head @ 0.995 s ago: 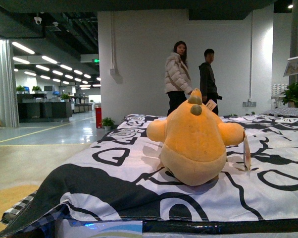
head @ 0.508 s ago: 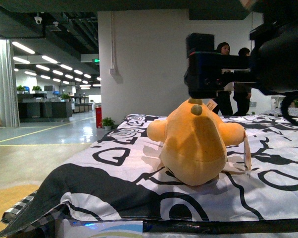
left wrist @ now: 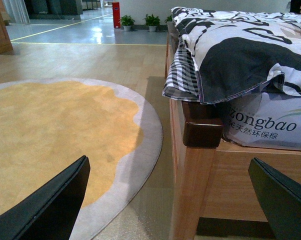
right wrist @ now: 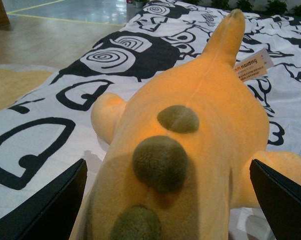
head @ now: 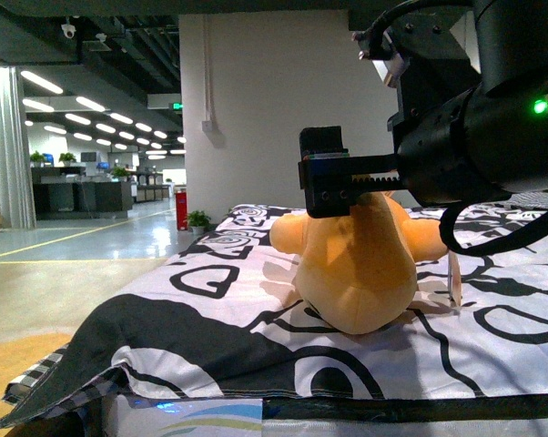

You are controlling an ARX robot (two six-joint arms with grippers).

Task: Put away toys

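The orange plush toy (head: 356, 273) is lying on the black-and-white bed cover (head: 210, 300). The right gripper (right wrist: 168, 205) is hovering just over it, fingers spread wide, gripping nothing. The left gripper (left wrist: 165, 205) is hanging wide open and empty beside the wooden bed frame (left wrist: 190, 165).

right pincer (right wrist: 167, 162) hangs spread wide (left pincer (left wrist: 168, 160) too, lower down).

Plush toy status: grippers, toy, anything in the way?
Right gripper open, poised over the plush toy, no grip. Left gripper open, low beside the bed. Toy lying on the patterned bedcover. Nothing blocking.
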